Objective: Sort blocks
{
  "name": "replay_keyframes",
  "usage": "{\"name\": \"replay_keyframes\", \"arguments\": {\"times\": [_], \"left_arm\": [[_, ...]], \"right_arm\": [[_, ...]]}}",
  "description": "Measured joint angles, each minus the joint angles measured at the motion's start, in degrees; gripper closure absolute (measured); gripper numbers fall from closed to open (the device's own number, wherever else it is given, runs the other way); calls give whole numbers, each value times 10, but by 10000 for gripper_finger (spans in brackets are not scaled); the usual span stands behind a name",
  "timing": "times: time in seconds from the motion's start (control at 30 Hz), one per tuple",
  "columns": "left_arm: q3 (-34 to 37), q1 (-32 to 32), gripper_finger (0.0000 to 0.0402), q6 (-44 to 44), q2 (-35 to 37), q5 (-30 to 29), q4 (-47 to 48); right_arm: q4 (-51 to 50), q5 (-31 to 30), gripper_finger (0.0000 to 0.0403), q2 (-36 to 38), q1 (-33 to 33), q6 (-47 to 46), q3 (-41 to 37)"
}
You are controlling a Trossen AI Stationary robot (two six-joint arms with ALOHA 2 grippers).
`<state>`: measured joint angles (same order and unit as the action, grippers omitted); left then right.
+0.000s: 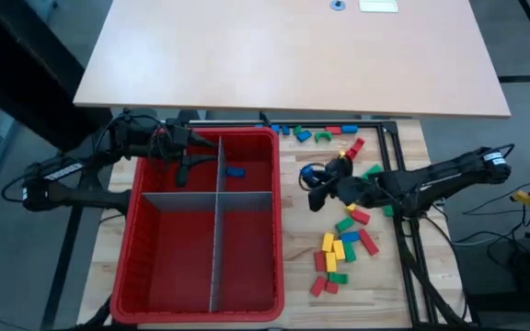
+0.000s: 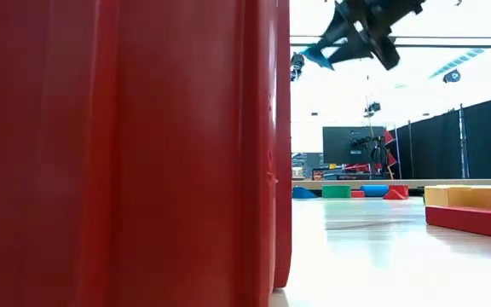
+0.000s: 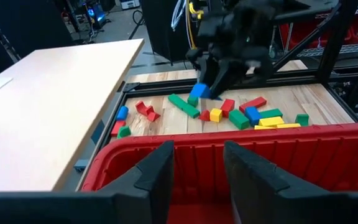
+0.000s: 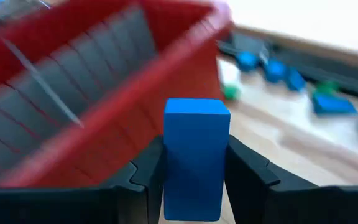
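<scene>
High view: the red bin [image 1: 145, 267] sits on the left half of the table, split by grey dividers [image 1: 216, 239] into four compartments. One blue block [image 1: 236, 171] already lies in the far right compartment. The rest of the blocks [image 1: 339, 253] are scattered on the wood to the right of the bin, with a few more along the far edge. The right gripper [image 1: 318, 184] hangs between that scatter and the bin's right wall, with a touch of blue at its tip. The left gripper [image 1: 184, 168] waits over the bin's far left corner.

Low view: the bin wall fills the near side; the right gripper [image 2: 341, 44] is high off the table with a blue piece [image 2: 318, 56] showing at its tip.

Left wrist view: the left gripper [image 3: 197, 168] stands parted with nothing between its fingers, above the bin. Across the wall, the right gripper carries a blue brick [image 3: 199, 91] over the scatter.

Right wrist view: the right gripper [image 4: 196, 167] is closed to the width of the held block [image 4: 196, 155], which stands upright between the pads, bin wall just ahead.

Risks, as I judge them: the block sticks well out past the fingertips, so a low pass could clip the bin rim and knock it loose. Releasing early would drop it outside or in the wrong compartment.
</scene>
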<state>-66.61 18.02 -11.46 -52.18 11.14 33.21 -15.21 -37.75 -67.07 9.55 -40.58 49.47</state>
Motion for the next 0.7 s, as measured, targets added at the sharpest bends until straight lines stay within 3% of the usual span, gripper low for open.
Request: {"name": "replay_keyframes", "arguments": {"times": [0.3,0.7], "left_arm": [[0,0,274,15,-8,0,-2],[0,0,274,21,-11,0,-3]], "right_arm": [[156,27,286,-14,-47,106,0],[308,164,289,-71,-140,147,12]]}}
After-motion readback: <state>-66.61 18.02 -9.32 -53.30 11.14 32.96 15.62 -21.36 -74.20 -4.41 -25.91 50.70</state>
